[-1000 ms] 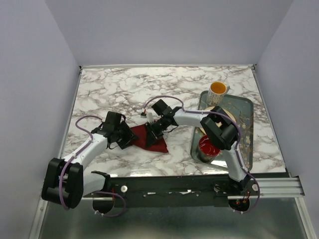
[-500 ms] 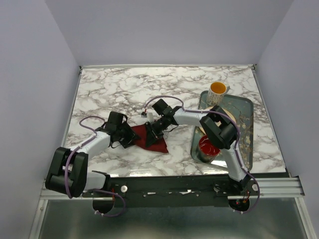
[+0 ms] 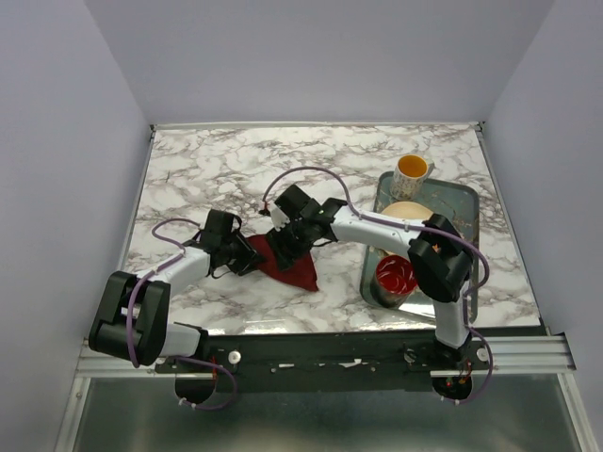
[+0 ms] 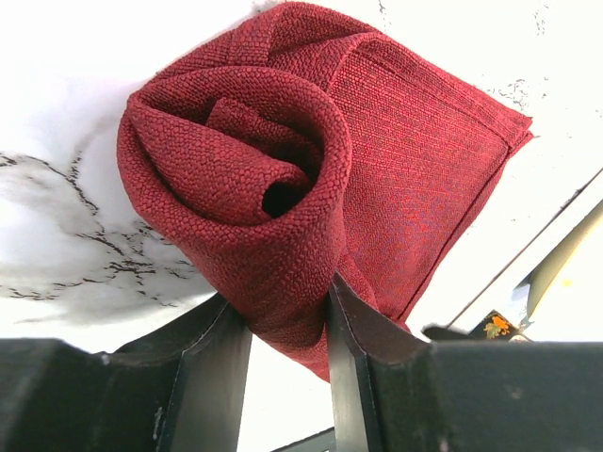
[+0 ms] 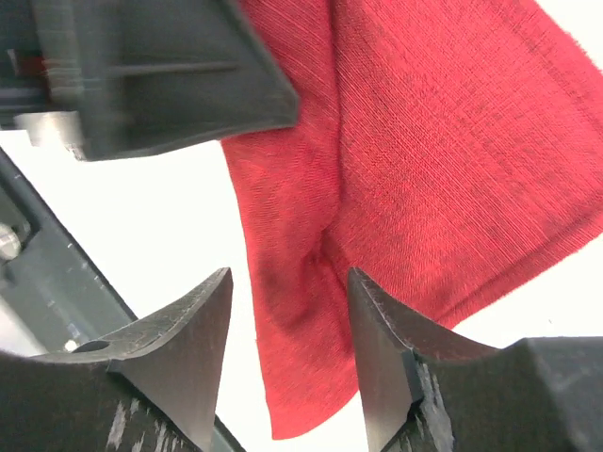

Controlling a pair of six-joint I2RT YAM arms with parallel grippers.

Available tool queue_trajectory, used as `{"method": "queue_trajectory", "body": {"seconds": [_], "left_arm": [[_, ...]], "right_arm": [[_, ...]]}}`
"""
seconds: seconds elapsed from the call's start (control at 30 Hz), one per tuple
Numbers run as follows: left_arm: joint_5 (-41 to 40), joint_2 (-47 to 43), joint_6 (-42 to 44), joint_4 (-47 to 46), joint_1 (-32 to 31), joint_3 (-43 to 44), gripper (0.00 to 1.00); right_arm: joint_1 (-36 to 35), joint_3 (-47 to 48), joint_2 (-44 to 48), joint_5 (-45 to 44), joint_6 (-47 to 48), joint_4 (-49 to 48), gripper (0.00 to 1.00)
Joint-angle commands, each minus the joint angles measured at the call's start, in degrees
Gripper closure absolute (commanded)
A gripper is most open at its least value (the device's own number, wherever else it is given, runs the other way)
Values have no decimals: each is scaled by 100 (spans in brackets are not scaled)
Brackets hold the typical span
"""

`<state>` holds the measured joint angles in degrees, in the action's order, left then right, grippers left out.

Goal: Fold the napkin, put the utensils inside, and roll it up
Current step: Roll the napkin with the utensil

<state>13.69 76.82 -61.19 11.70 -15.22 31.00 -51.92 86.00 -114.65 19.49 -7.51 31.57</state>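
Napkin (image 3: 294,271) lies on the near, left-of-middle part of the marble table (image 3: 217,169), a dark red cloth partly rolled. Its left portion is wound into a loose coil, while its right portion lies flat in folded layers that end in a corner toward the near right. In the left wrist view the coil's open end faces the camera as a spiral with a small dark hollow at its centre. The left tool (image 4: 283,311) reaches in from the left and is clenched on the napkin, the lowest fold of the coil squeezed between its two dark fingers (image 4: 212,377). Just beyond and to the right, the right tool (image 5: 287,282) hangs over the flat part of the cloth, released, its jaws standing apart. A crease of fabric runs beneath the gap and neither finger pinches it. Farther right, well apart from the napkin, sits a metal tray (image 3: 468,202) with a red bowl (image 3: 396,275) at its near end, a pale plate (image 3: 403,211) behind that, and a mug (image 3: 413,169) with a yellow inside at its far left corner.
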Motion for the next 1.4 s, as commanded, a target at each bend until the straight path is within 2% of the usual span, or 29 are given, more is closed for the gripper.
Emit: {"method": "queue_trajectory", "body": {"seconds": [0.0,0.2,0.37,0.43,0.57,0.7,0.9,1.03,1.17,1.37], "left_arm": [[-280,123,151,464,19,-139,58],[-174,114,125,508,28,-86,59],[-104,53,72,508,46,-103,58],[-86,18,72,535,46,-103,59],[-51,9,54,517,72,-138,58],[2,35,46,491,90,-147,59],[-7,18,54,473,116,-182,59],[11,0,72,482,142,-200,59],[19,0,81,473,169,-209,59],[28,-44,90,491,178,-226,59]], "right_arm": [[-599,-29,539,-1719,171,113,40],[-1127,-171,567,-2361,179,-422,41],[-1259,-399,356,-2686,329,-862,56],[-1285,-478,338,-2992,451,-1039,58],[-1303,-593,242,-3012,628,-1162,49],[-1373,-698,171,-2986,637,-1250,48],[-1523,-698,233,-3425,610,-1259,50],[-1558,-444,346,-3583,628,-917,51],[-1567,-443,400,-3286,584,-863,48],[-1602,-452,268,-3311,557,-846,43]]}}
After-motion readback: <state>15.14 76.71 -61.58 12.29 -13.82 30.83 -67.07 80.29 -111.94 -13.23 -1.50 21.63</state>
